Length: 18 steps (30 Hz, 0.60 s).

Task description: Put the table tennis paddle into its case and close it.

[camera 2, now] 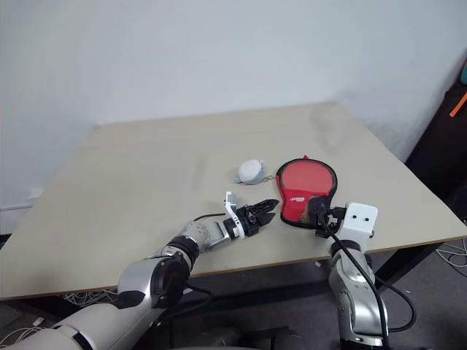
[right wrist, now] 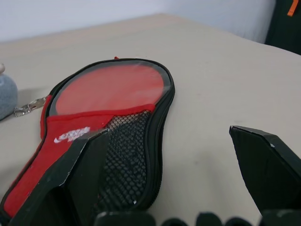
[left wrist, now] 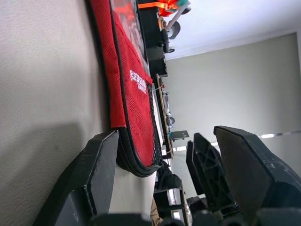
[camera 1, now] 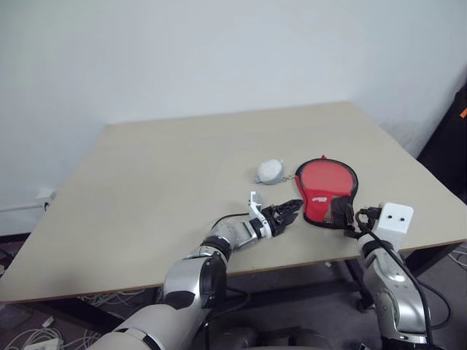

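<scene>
Left eye view shows the case [camera 1: 326, 189] lying flat on the table [camera 1: 160, 175], near the front edge. Its round grey pouch [camera 1: 270, 171] sits just beside it. The left gripper [camera 1: 290, 209] and right gripper [camera 1: 349, 216] wait at its handle end, both with fingers spread, holding nothing.

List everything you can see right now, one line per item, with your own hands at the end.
case: one, red face with black mesh end and black trim, flat on the table near its front right edge.
pouch: one, grey-white, round, on the table left of the case, joined to it by a chain.
table: one, beige.
cables: several, white, on the floor under the table's left side.
left hand: one, black fingers, open, beside the case's handle end.
right hand: one, black fingers, open, at the mesh end.
</scene>
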Available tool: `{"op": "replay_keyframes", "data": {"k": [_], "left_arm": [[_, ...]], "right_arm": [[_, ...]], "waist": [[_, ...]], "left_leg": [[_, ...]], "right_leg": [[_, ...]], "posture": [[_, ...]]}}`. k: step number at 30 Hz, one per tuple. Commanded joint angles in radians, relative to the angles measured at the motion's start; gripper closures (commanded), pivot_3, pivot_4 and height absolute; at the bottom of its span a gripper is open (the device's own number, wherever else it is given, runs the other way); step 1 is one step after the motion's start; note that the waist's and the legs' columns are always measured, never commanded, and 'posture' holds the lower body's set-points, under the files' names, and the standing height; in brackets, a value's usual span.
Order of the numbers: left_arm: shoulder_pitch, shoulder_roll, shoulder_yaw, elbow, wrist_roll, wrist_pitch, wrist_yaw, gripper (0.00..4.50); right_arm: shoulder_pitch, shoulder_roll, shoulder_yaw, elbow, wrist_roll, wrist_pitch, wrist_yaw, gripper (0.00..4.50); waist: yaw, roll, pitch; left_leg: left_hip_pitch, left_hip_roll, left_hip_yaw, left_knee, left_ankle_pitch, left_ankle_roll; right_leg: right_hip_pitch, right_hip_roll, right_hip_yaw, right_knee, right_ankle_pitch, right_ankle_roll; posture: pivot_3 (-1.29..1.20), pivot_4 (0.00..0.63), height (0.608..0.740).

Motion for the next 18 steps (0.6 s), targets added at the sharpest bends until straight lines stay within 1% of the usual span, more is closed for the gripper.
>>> {"op": "replay_keyframes", "data": {"k": [1, 6, 11, 18], "left_arm": [[-0.208, 0.325, -0.498, -0.556, 0.432, -0.48, -0.461, 1.04], [-0.201, 0.325, -0.502, -0.531, 0.454, -0.492, -0.428, 1.04], [-0.157, 0.331, -0.519, -0.577, 0.455, -0.495, -0.45, 1.04], [-0.132, 0.342, -0.527, -0.597, 0.457, -0.495, -0.472, 1.04]], "right_arm": [[-0.348, -0.011, -0.076, 0.117, 0.095, 0.127, 0.014, 0.05], [-0.355, -0.018, -0.082, 0.135, 0.097, 0.101, 0.015, 0.05], [-0.359, -0.022, -0.077, 0.148, 0.082, 0.08, 0.023, 0.05], [-0.345, -0.022, -0.073, 0.155, 0.07, 0.05, 0.025, 0.05]], "waist": [[0.0, 0.0, 0.0], [0.001, 0.0, 0.0], [0.006, 0.002, -0.001], [0.008, 0.004, -0.002]], "left_leg": [[0.0, 0.0, 0.0, 0.0, 0.0, 0.0], [0.0, 0.0, 0.0, 0.0, 0.0, 0.0], [0.0, 0.001, -0.003, 0.0, -0.001, -0.002], [0.0, 0.002, -0.004, 0.0, -0.004, -0.007]], "right_leg": [[0.0, 0.0, 0.0, 0.0, 0.0, 0.0], [0.0, 0.0, 0.0, 0.0, 0.0, 0.0], [0.0, 0.001, -0.003, 0.0, -0.002, -0.003], [0.0, 0.002, -0.003, 0.001, -0.005, -0.004]], "posture": [[0.0, 0.0, 0.74], [0.0, 0.0, 0.74], [0.0, 0.0, 0.74], [0.0, 0.0, 0.74]]}}
